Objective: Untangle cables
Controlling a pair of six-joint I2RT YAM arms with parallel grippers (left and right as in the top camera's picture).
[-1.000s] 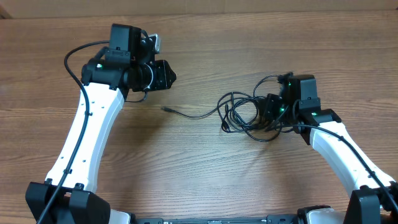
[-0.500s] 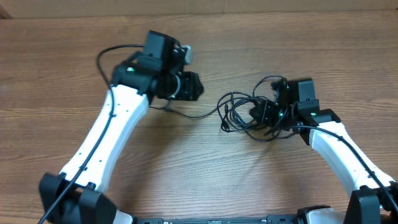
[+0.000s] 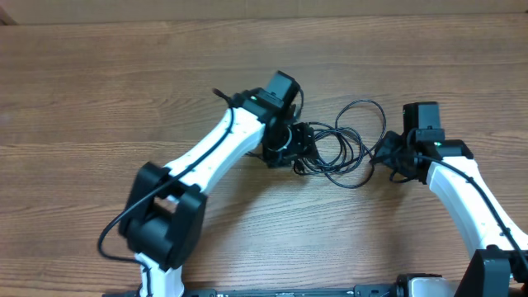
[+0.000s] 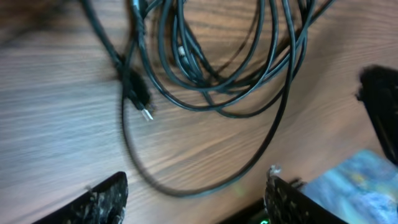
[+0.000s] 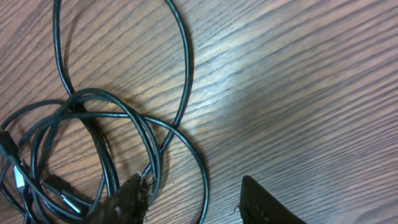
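The cables [image 3: 330, 153] are thin black cords lying in a loose tangled bundle on the wooden table, between my two grippers. My left gripper [image 3: 294, 153] is open at the bundle's left edge. In the left wrist view its fingers [image 4: 197, 176] straddle one loose loop, with the other loops [image 4: 208, 99] and a small plug [image 4: 144, 112] just beyond. My right gripper [image 3: 388, 157] is open at the bundle's right edge. In the right wrist view its fingers [image 5: 193, 180] straddle one outer strand, and the tangle [image 5: 87, 102] lies to the left.
The wooden table [image 3: 99, 99] stretches around the bundle. The left arm [image 3: 206, 161] lies diagonally across the table's middle left. The right arm [image 3: 462, 190] comes in from the lower right.
My left arm has swung right, from the far left to the bundle, and now covers the loose cable end. My right gripper has backed off to the right, out of the tangle.
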